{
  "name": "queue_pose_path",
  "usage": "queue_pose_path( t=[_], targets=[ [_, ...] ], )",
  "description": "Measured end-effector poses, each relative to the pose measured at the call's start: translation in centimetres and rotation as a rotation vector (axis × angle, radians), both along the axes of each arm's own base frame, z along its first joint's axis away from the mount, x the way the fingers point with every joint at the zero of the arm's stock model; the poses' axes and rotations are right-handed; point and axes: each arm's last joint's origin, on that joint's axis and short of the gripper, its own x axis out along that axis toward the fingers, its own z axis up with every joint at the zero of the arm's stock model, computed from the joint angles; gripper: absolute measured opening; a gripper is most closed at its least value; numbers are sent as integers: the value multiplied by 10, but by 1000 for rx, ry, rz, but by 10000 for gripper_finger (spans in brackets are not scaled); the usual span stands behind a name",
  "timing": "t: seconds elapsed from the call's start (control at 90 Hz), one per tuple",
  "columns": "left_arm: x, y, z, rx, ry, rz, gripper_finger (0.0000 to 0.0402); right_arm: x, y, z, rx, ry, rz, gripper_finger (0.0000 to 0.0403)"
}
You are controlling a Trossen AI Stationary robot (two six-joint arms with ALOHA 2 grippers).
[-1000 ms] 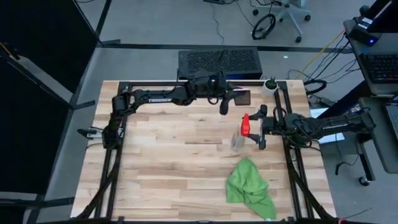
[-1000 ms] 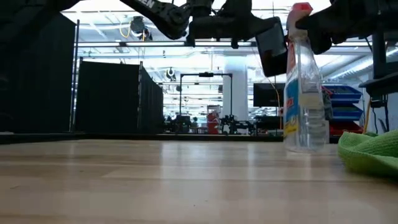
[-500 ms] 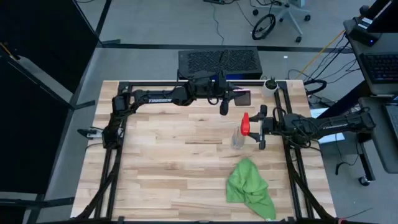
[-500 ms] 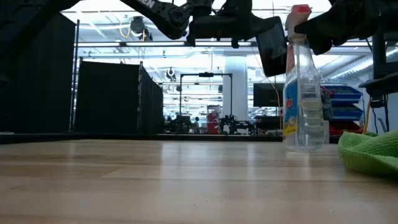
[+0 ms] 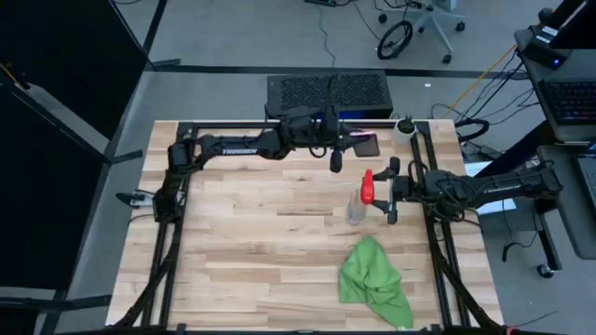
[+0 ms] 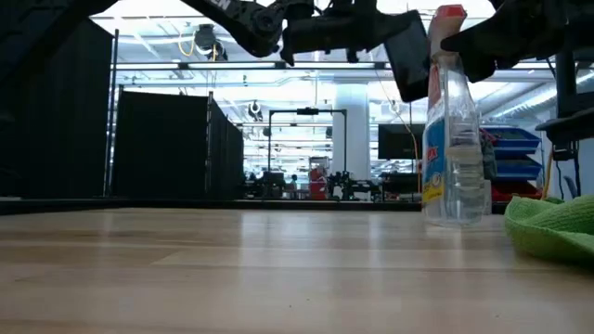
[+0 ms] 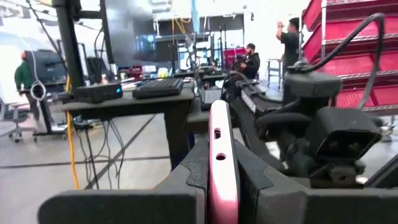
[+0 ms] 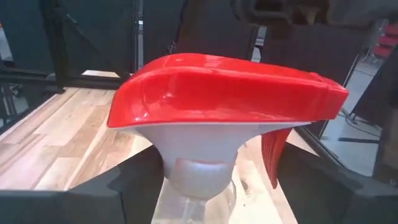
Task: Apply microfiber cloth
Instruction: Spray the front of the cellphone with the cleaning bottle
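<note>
Microfiber cloth (image 5: 373, 283): bright green, crumpled in a heap on the wooden bench (image 5: 242, 251), near the front edge on the right side, untouched by either tool; also at the right edge of the low view (image 6: 553, 227)

Right tool (image 5: 387, 191): well apart from the cloth, farther back on the bench, fingers around the neck of the spray bottle (image 5: 358, 201), under its red nozzle (image 8: 224, 93); bottle upright on the bench, between cloth and left tool

Left tool (image 5: 337, 148): raised above the back of the bench, clamped narrow on a phone (image 5: 361, 144), its pink edge (image 7: 222, 163) pinched between the fingers

People at workstations in the room beyond
</note>
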Motion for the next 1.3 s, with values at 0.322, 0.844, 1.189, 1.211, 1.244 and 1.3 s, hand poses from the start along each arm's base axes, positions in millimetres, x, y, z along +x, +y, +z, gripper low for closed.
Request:
queue_pose_path(
  t=[0.322,0.844,1.189,1.211,1.244,1.3],
  targets=[
    [3,-12,-2,-19,5,-67,15,0,0,0,-26,5,10,270],
    [6,-11,-12,-59,79,-1,15,0,0,-1,-50,14,17,227],
    [5,-5,-12,-51,88,8,15,0,0,-1,-52,23,7,257],
    [4,-4,-12,-51,87,11,15,0,0,-1,-48,23,7,260],
    [4,-3,-12,-51,85,13,15,0,0,-1,-45,23,5,265],
    [3,0,-12,-52,82,18,15,0,0,-2,-35,26,3,273]
  ],
)
